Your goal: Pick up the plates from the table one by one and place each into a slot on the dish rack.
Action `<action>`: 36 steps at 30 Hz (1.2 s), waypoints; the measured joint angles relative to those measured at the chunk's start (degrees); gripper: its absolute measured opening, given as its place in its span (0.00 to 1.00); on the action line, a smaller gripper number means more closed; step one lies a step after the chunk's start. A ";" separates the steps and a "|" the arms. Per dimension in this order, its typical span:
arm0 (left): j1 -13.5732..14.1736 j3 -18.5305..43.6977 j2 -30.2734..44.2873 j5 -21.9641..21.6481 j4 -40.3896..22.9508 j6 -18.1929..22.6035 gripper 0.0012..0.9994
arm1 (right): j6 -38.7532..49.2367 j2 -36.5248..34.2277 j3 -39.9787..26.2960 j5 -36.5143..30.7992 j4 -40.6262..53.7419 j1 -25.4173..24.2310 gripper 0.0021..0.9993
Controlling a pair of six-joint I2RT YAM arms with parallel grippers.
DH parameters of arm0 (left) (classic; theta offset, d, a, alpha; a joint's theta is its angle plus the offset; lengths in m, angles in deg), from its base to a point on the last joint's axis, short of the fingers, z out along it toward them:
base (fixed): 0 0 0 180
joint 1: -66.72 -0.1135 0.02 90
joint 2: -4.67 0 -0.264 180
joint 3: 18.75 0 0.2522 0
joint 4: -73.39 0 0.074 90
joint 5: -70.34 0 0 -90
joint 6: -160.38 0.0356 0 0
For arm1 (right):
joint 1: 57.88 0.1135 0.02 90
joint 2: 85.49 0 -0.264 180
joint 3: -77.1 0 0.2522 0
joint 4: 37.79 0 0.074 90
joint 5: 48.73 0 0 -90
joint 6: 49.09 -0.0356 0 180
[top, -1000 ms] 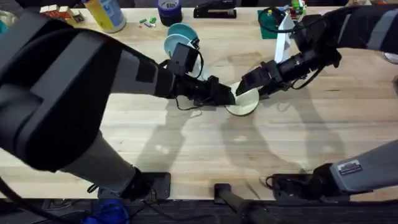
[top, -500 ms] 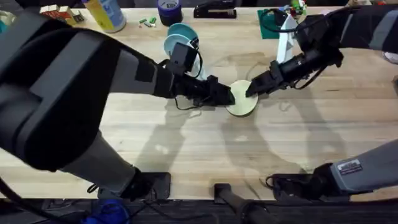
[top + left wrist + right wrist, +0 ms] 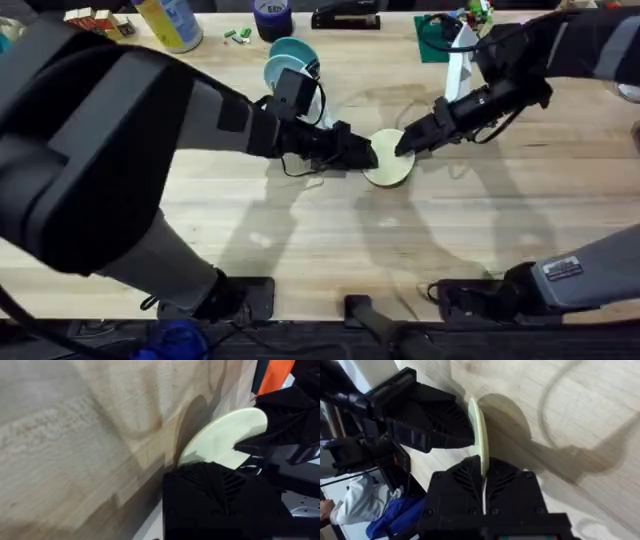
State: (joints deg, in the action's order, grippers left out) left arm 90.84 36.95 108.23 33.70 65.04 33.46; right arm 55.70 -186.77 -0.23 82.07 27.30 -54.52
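The pale yellow-green plate [image 3: 389, 162] is tilted, held by both right claw [image 3: 402, 144] and left claw [image 3: 368, 157].

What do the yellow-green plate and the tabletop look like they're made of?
The yellow-green plate looks like thin matte plastic: uniform pastel colour, and a slim, even edge in the right wrist view. The table looks like light, unstained wood planks, judging by visible grain and seams; its finish is hard to judge.
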 joint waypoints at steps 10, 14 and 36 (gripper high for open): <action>0.35 0.00 -0.96 -1.44 -0.09 -0.01 0.04 | 1.15 0.00 -0.90 0.11 4.02 -0.44 0.03; 0.76 0.00 -4.62 -4.66 -1.89 -0.01 0.04 | 2.29 0.09 -3.75 0.02 6.66 -0.48 0.03; 0.72 0.62 -37.53 -29.05 -35.72 10.29 0.04 | 3.65 6.29 -29.53 -7.87 21.07 -0.48 0.03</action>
State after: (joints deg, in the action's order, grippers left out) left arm 91.56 37.57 70.70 4.65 29.32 43.75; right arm 59.35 -180.47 -29.76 74.19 48.37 -55.01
